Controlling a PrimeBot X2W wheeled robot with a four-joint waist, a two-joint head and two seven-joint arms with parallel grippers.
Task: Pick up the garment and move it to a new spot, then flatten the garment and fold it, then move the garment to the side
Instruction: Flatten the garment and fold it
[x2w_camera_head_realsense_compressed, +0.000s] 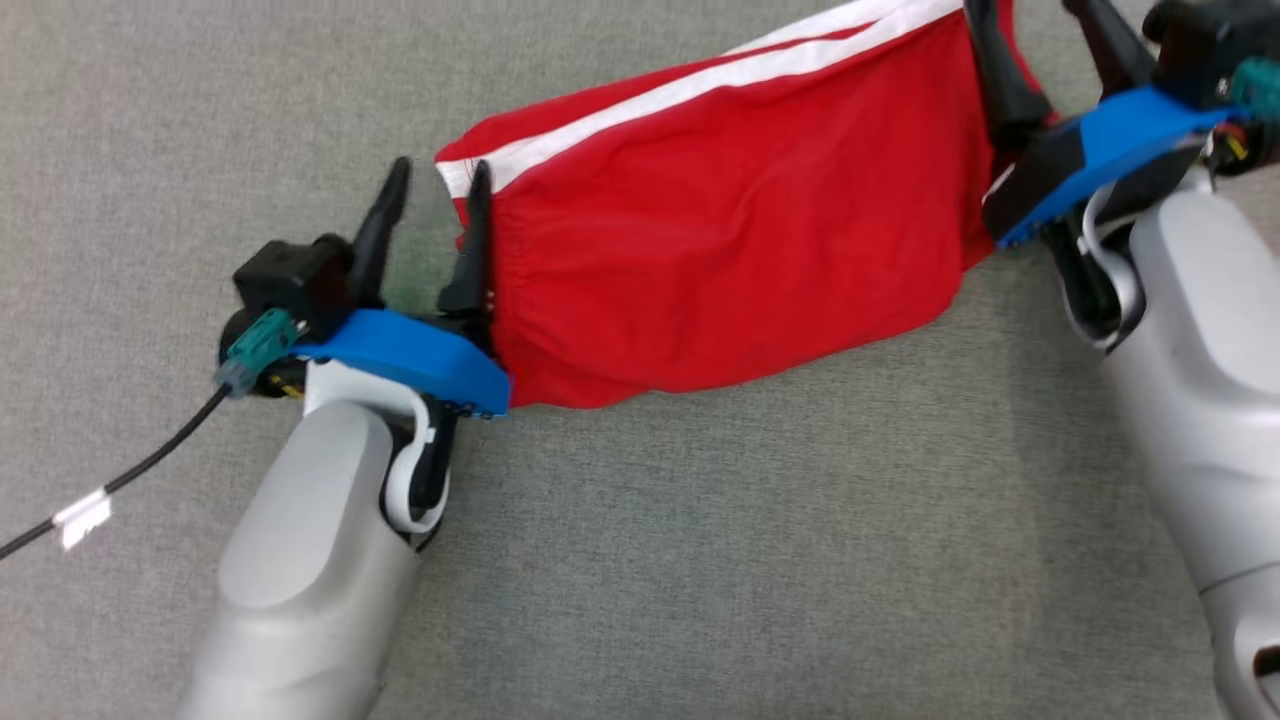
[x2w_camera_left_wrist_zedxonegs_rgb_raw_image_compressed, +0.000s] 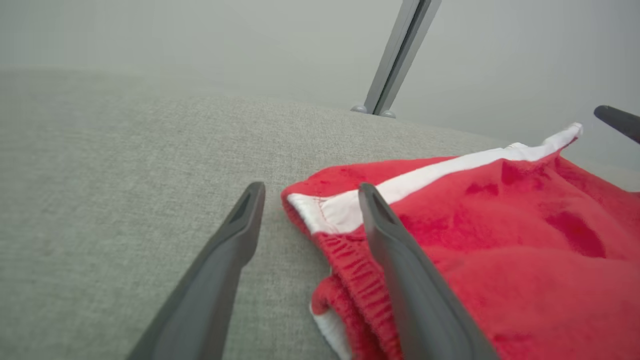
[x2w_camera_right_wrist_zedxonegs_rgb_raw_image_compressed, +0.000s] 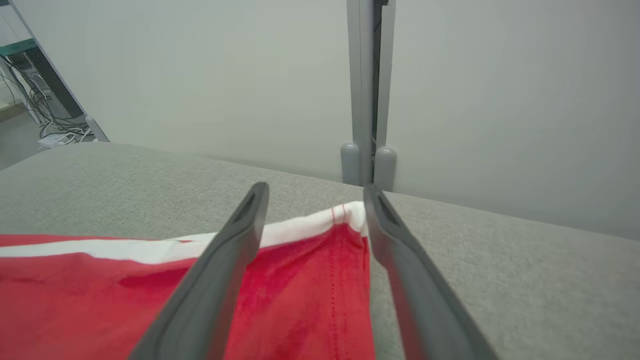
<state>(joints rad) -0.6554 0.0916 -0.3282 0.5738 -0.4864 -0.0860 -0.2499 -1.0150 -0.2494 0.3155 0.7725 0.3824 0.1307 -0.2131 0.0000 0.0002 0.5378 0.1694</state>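
A red garment with white side stripes lies spread on the grey fabric surface. My left gripper is open at the garment's elastic-waist end, with one finger lying against the hem and the other over bare fabric. In the left wrist view the left gripper stands open around the white-striped corner of the garment, holding nothing. My right gripper is open at the garment's far end. In the right wrist view the right gripper straddles the stitched corner of the garment, which stands up in a peak.
A black cable with a white tag trails off to the left of my left arm. A grey upright post stands at the surface's far edge against a pale wall. Wires and a rack sit beyond the left corner.
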